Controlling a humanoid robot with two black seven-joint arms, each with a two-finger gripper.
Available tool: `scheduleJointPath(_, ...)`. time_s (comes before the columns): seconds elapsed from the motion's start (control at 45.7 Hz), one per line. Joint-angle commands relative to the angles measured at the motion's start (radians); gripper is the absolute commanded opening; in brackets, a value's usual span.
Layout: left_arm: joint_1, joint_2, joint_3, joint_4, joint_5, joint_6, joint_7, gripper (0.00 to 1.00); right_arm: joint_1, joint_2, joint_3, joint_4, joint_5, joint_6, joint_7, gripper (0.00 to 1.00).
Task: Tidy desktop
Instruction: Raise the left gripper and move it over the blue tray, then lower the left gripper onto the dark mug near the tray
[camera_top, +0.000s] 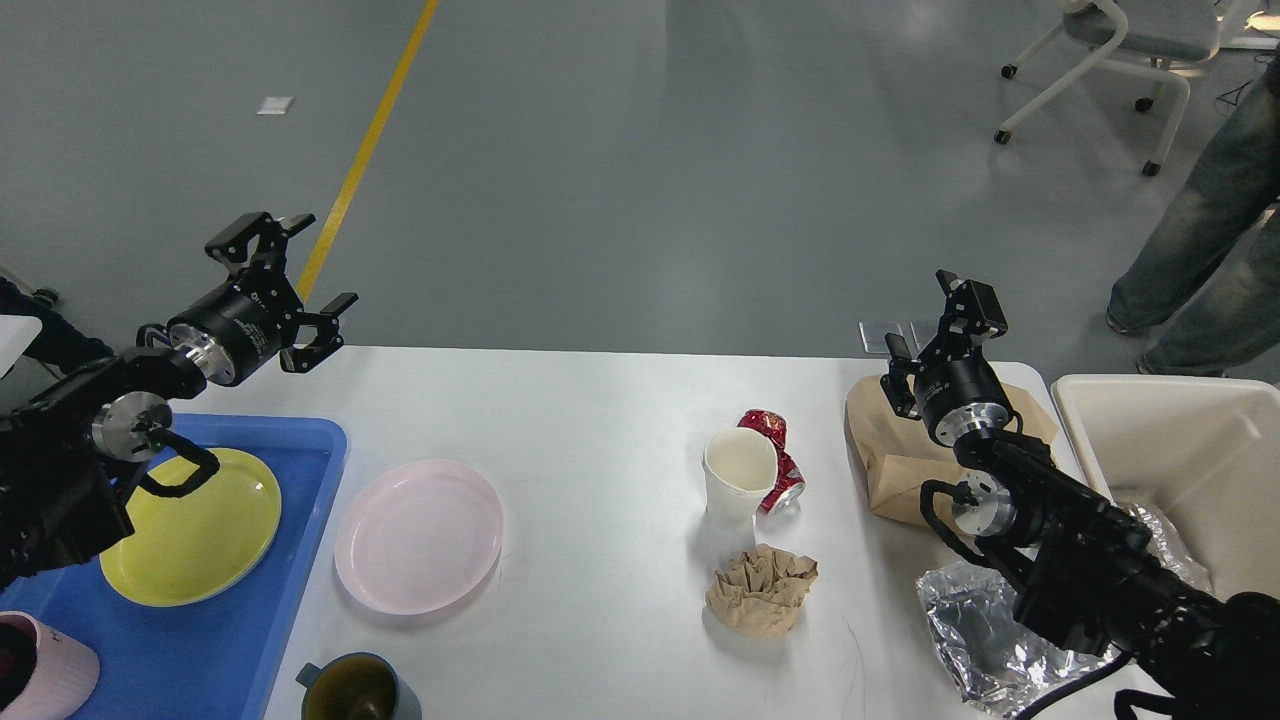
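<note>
The white desktop (590, 420) holds a pink plate (418, 535), a white paper cup (738, 475), a crushed red can (778, 452) behind the cup, a crumpled brown paper (762, 590), a brown paper bag (895, 455) and crumpled foil (970, 630). My left gripper (322, 260) is open and empty, in the air over the desktop's far left corner. My right gripper (925, 315) is open and empty, above the far edge of the paper bag.
A blue tray (300, 480) at the left holds a yellow plate (190, 525) and a pink cup (40, 670). A dark green mug (355, 690) stands at the front edge. A cream bin (1180, 440) stands at the right. A person's legs (1200, 230) and a chair (1110, 50) are beyond.
</note>
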Motion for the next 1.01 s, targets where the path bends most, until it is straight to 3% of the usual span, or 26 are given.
scheduleJointPath(0.0, -0.086, 0.014, 0.272, 0.0, 0.078, 0.0, 0.001, 0.96, 0.0, 0.0, 0.0, 0.0, 0.0, -0.001, 0.0, 1.0)
scheduleJointPath(0.241, -0.187, 0.014, 0.579, -0.001, 0.132, -0.019, 0.0, 0.96, 0.0, 0.0, 0.0, 0.0, 0.0, -0.001, 0.0, 1.0)
scheduleJointPath(0.394, -0.268, -0.001, 0.878, -0.003, 0.146, -0.165, 0.001, 0.96, 0.0, 0.0, 0.0, 0.0, 0.0, -0.001, 0.0, 1.0)
scheduleJointPath(0.504, -0.362, -0.032, 1.11, -0.009, 0.148, -0.329, 0.0, 0.96, 0.0, 0.0, 0.0, 0.0, 0.0, -0.001, 0.0, 1.0)
scheduleJointPath(0.635, -0.474, -0.064, 1.302, -0.069, 0.167, -0.331, 0.0, 0.96, 0.0, 0.0, 0.0, 0.0, 0.0, -0.001, 0.0, 1.0)
scheduleJointPath(0.788, -0.603, -0.133, 1.426, -0.19, 0.23, -0.331, -0.003, 0.96, 0.0, 0.0, 0.0, 0.0, 0.0, 0.001, 0.0, 1.0)
scheduleJointPath(0.985, -0.684, -0.142, 1.443, -0.411, 0.24, -0.331, 0.0, 0.96, 0.0, 0.0, 0.0, 0.0, 0.0, -0.001, 0.0, 1.0)
